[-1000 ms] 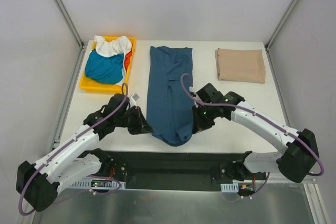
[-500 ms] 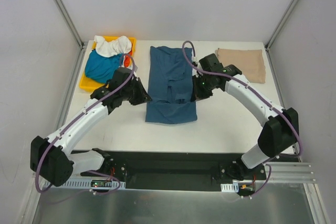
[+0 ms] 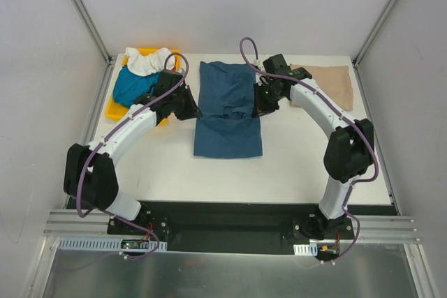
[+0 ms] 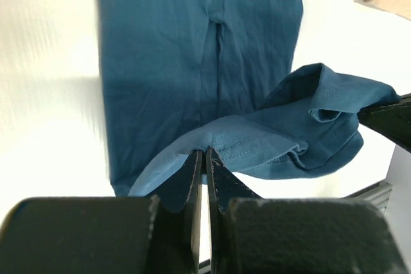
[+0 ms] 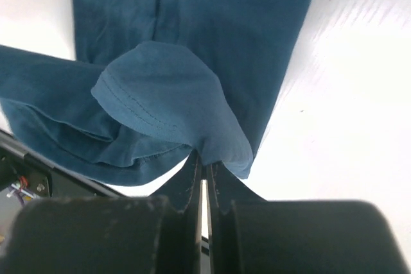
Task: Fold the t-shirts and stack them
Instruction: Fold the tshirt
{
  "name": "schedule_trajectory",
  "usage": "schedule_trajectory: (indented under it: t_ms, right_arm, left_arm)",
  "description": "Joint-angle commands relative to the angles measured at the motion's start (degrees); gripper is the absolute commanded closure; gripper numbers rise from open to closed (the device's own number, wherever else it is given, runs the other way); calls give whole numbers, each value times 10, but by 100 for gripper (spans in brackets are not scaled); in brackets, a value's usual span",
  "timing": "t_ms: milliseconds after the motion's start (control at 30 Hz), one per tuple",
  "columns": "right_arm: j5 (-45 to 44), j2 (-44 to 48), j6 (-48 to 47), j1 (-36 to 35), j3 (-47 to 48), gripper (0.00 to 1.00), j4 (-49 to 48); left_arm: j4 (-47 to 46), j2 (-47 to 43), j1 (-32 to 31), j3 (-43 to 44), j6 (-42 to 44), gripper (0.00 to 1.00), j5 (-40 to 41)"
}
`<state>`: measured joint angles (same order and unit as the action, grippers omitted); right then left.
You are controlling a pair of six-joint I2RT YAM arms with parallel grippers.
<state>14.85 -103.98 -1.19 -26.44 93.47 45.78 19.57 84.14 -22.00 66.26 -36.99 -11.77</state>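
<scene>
At mid-table, left gripper and right gripper pinch the navy t-shirt by its hem mid-fold; the beige t-shirt lies folded, other t-shirts wait in the tray.

Two slim robot arms share our frame. The left arm and the right arm each wear glossy white shells broken by chunky black joints. We see a purple cable trailing along the left arm, and a second purple cable looping off the right. Both arms are fixed on black bases mounted on a dark plate, beside small boards with red wires. Up close, we find the left claw and the right claw matte black, with two thin flat fingers ahead of blocky housings.
</scene>
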Motion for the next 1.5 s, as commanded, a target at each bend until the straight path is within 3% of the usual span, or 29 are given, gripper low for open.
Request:
schedule_trajectory:
  t_ms: [0,467,767,833,900,1067,1100,1133,1167,1200,1233,1467]
  right_arm:
    - [2,-38,-15,18,48,99,13]
    - [2,-171,-17,46,121,99,-21]
    - [25,-240,6,58,166,98,-54]
    - [30,-247,10,59,169,95,-54]
    - [33,-251,10,60,171,91,-54]
    - [42,-242,8,64,180,63,-37]
    - [37,-239,5,64,188,50,-29]
    - [35,-229,-2,64,191,14,-16]
    - [34,-222,-5,63,192,3,-10]
    - [30,-214,-7,64,185,3,-7]
    - [30,-189,-12,63,178,4,-6]
    - [24,-44,-23,48,29,4,-53]
  left_arm:
    - [-20,43,16,45,27,100,-8]
    - [-36,192,45,132,26,100,-39]
    - [-36,239,61,144,24,100,-32]
    - [-36,243,65,145,23,94,-33]
    - [-36,248,67,149,22,77,-34]
    - [-36,237,68,151,27,54,-51]
    - [-36,233,68,150,29,49,-57]
    - [-37,227,68,146,28,38,-58]
    - [-36,211,68,137,27,33,-59]
    - [-36,201,68,131,26,28,-61]
    - [-36,191,68,124,25,1,-61]
    - [-43,57,67,7,10,1,-53]
